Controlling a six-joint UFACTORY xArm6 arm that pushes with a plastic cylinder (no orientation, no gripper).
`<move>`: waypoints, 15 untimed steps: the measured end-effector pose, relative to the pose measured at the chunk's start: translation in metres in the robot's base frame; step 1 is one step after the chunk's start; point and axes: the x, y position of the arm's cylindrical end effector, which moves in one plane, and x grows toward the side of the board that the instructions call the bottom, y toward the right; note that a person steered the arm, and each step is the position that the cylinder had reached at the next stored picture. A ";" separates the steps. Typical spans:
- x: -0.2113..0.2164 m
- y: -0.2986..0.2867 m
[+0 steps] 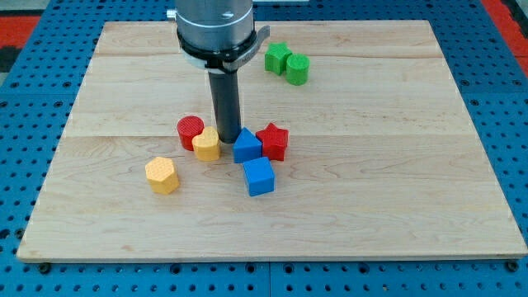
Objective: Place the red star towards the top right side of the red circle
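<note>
The red star [273,140] lies near the board's middle, touching the right side of a blue block [246,146]. The red circle [190,129] lies to the view's left, with a yellow block [206,144] touching its lower right. My tip [226,145] stands between the yellow block and the blue block, to the left of the red star and to the right of the red circle.
A blue cube [259,176] lies just below the blue block. A yellow hexagon [162,175] sits at the lower left. Two green blocks [277,57] [297,69] touch each other near the view's top. The wooden board [412,206] ends in a blue pegboard surround.
</note>
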 end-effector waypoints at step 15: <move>0.016 0.112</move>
